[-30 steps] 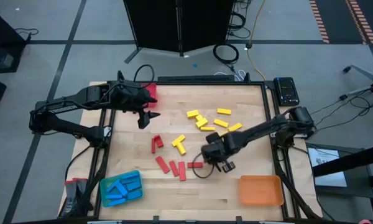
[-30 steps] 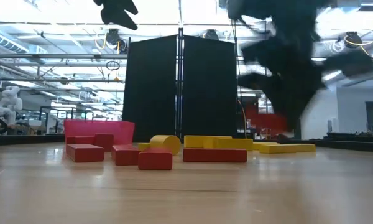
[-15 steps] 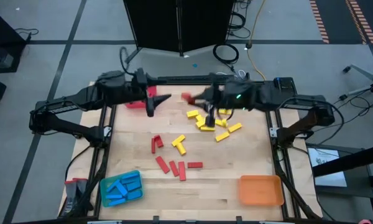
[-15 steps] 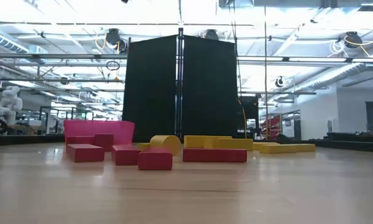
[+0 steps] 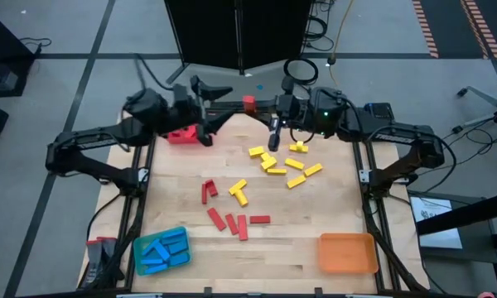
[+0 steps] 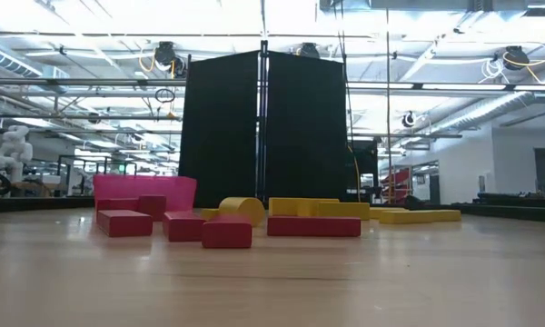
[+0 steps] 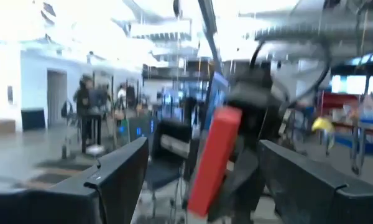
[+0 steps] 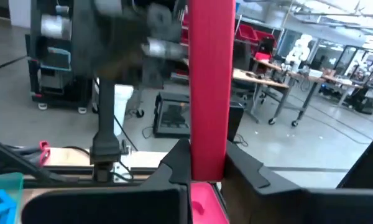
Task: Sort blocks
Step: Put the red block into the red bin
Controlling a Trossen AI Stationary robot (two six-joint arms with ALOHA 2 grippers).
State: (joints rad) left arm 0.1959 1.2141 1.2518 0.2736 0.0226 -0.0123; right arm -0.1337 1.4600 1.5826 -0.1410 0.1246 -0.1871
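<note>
My right gripper (image 5: 257, 103) is shut on a red block (image 5: 248, 103), high above the table's far edge. My left gripper (image 5: 222, 106) is open and faces it from the left. Its fingers (image 7: 118, 174) stand wide apart, a little short of the block (image 7: 214, 158). Several red blocks (image 5: 232, 219) and yellow blocks (image 5: 282, 161) lie flat on the table. They also show in the low view, red (image 6: 163, 223) and yellow (image 6: 345, 211). Neither gripper shows in the low view. My right gripper pinches the red block by one end (image 8: 206, 163) between its two fingers. The fingers lie about level and come from the table's right. The block sticks up from the fingertips, across the fingers. It is lifted clear of the table.
A red tray (image 5: 180, 135) stands at the far left, a blue tray (image 5: 160, 250) with blue blocks at the near left, and an orange tray (image 5: 346, 252) at the near right. A black screen (image 6: 263, 136) stands behind the far edge.
My right gripper has risen from near the red blocks at mid-table and swung to the far edge with the red block. My left gripper has risen and gone toward the far edge, turning level toward the block.
</note>
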